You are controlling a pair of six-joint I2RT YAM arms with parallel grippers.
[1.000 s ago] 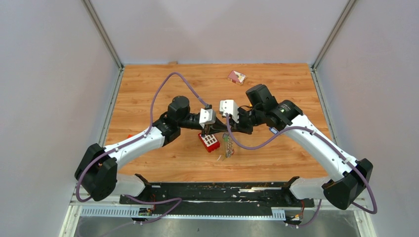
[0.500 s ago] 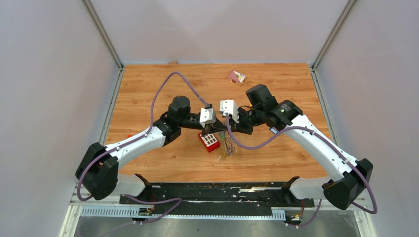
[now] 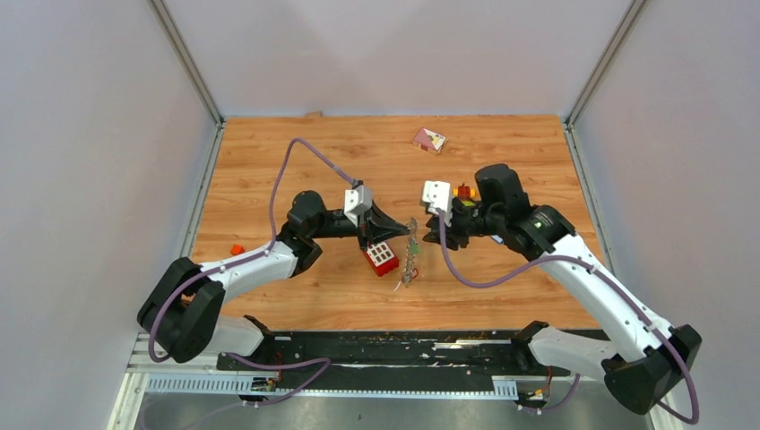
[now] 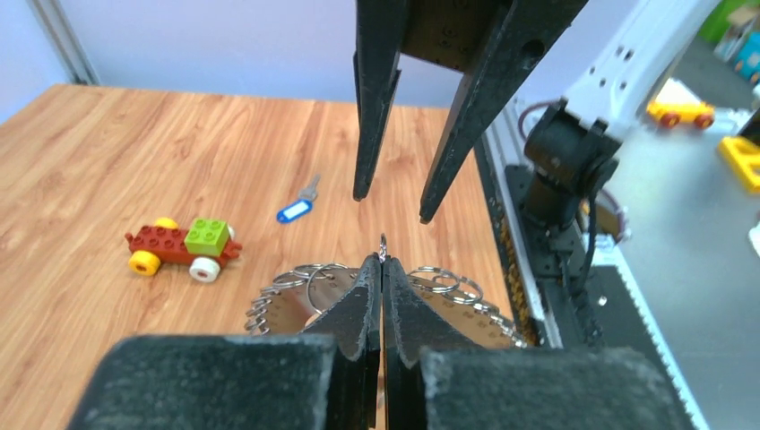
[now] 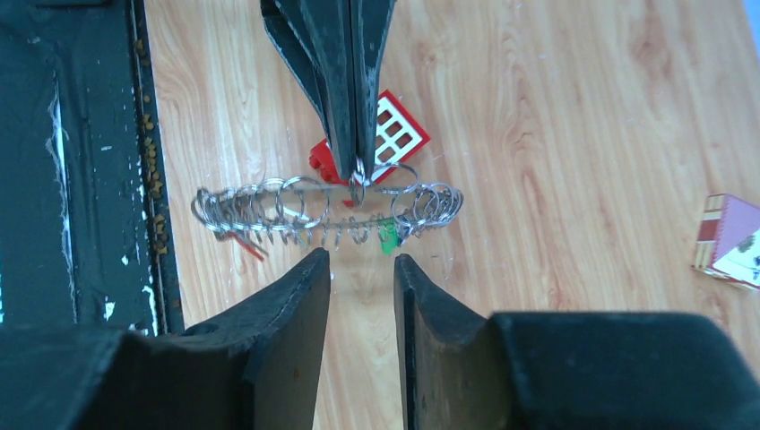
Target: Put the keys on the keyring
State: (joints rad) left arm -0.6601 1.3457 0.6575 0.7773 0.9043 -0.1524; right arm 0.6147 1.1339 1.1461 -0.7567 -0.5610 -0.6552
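Red brick (image 3: 383, 258), toy car (image 4: 184, 246) (green-topped) and pink box (image 3: 428, 139) lie apart.

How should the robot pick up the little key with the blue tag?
The blue-tagged key lies flat on the table. Probably best to come straight down and pinch the tag's two long sides: it is the widest part, and nothing can reach under it. The metal end then stays free for the keyring.
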